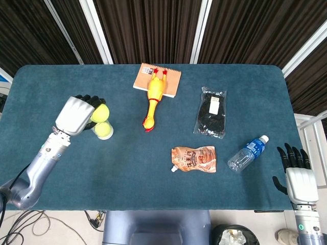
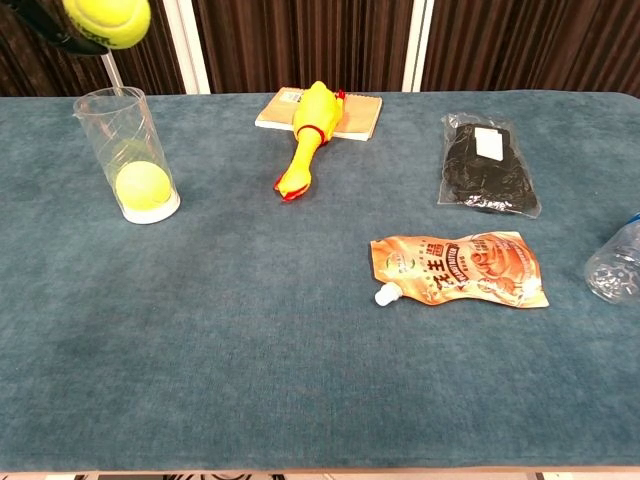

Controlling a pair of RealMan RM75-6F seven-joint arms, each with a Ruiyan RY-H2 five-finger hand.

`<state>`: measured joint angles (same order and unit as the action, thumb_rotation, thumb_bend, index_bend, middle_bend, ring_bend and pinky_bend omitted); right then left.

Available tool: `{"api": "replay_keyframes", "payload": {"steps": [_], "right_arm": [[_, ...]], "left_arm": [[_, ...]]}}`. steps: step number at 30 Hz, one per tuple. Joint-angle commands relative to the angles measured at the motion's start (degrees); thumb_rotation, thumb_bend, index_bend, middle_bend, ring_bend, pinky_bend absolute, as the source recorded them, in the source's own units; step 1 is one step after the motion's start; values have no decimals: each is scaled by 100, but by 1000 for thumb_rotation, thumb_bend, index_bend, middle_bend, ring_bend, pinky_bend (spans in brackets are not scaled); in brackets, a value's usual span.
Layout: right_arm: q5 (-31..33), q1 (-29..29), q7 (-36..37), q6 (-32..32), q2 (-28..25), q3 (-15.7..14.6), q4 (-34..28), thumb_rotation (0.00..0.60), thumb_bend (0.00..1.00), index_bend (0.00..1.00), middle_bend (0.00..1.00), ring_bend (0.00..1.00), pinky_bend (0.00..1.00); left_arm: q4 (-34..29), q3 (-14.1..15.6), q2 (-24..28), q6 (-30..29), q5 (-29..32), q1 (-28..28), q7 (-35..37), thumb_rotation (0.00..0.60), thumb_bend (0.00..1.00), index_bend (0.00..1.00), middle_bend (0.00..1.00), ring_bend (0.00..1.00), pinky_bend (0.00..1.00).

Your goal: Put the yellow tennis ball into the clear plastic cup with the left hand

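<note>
I have the worktop (image 1: 61, 168) in both views, covered in blue cloth. My left robot hand (image 1: 77, 115) is raised above it, fingers clamped on the yellow tennis ball (image 1: 99, 113). The clear plastic cup (image 2: 130, 155) stands upright directly under the ball in the head view. A second tennis ball (image 2: 139, 186) already rests at its bottom. My right robot hand (image 1: 298, 176) hangs off the worktop edge, well apart from the work, fingers apart and holding nothing.

Risk assessment: the chest view places the held ball slightly right of the cup's axis, so I judge alignment unconfirmed. Releasing off-centre could bounce the ball off the rim or tip the light cup. Releasing from this height could make it rebound off the ball inside. I judge that lowering first is safer.
</note>
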<state>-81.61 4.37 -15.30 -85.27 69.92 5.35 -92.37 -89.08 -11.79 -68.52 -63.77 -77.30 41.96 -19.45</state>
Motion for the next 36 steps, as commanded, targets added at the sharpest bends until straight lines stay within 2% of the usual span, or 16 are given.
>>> {"api": "replay_keyframes", "payload": {"steps": [1, 9, 17, 22, 29, 36], "right_arm": [[7, 0, -12, -4, 4, 2, 1, 600, 352, 106, 0, 5, 0], [26, 3, -25, -1, 11, 8, 7, 600, 352, 106, 0, 5, 0], [31, -2, -32, -19, 12, 13, 4, 600, 352, 106, 0, 6, 0], [38, 1, -18, -3, 0, 10, -3, 600, 352, 106, 0, 5, 0], [51, -6, -7, -13, -10, 16, -11, 600, 352, 106, 0, 5, 0], [85, -6, -22, 3, -14, 20, -17, 600, 352, 106, 0, 6, 0]], "left_arm": [[188, 61, -16, 30, 26, -54, 99, 600, 347, 428, 481, 466, 617], [581, 194, -154, 30, 20, -171, 269, 600, 341, 425, 473, 466, 615], [684, 216, -233, 135, 31, -145, 302, 600, 180, 391, 432, 444, 610], [601, 196, -205, 149, 101, -147, 164, 600, 126, 380, 387, 409, 594], [530, 153, -202, 159, 272, -147, -100, 600, 90, 372, 331, 362, 567], [504, 150, -237, 172, 325, -128, -250, 600, 90, 370, 330, 362, 567]]}}
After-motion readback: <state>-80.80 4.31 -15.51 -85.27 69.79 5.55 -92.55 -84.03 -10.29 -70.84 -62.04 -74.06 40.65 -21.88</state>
